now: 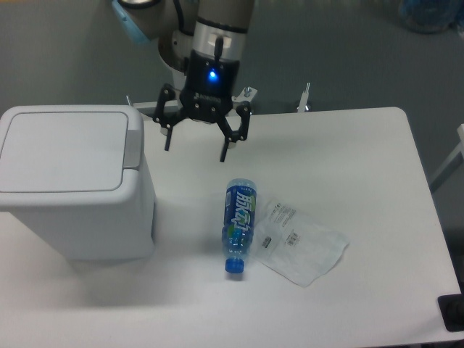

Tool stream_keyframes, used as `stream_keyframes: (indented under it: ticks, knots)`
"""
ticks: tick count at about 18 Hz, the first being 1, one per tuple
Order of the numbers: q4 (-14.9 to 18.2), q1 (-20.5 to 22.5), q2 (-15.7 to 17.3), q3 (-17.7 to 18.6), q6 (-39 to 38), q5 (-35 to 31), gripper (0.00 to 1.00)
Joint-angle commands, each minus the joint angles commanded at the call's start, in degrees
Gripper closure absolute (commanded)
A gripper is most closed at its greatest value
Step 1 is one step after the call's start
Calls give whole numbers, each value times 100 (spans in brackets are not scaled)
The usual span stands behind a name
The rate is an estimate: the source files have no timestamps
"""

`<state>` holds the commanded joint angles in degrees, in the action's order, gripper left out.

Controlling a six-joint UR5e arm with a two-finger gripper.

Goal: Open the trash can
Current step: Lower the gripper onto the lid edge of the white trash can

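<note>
Claw (196,152) spread beside lidded trash can (72,181)

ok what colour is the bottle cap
Blue, on the bottle cap; the fixed camera view shows it best.

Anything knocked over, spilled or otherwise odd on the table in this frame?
The plastic bottle lies on its side, blue cap toward the camera, next to a crumpled clear plastic bag; no liquid shows around them. The trash can sits upright with its lid shut. The pincer hangs open, holding nothing.
</note>
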<state>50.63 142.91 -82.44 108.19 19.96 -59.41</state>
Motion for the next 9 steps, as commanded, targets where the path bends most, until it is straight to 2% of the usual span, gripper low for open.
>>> stream_keyframes:
  ticks: [9]
  knots:
    - [17,-352,-140,62,-9,17,0]
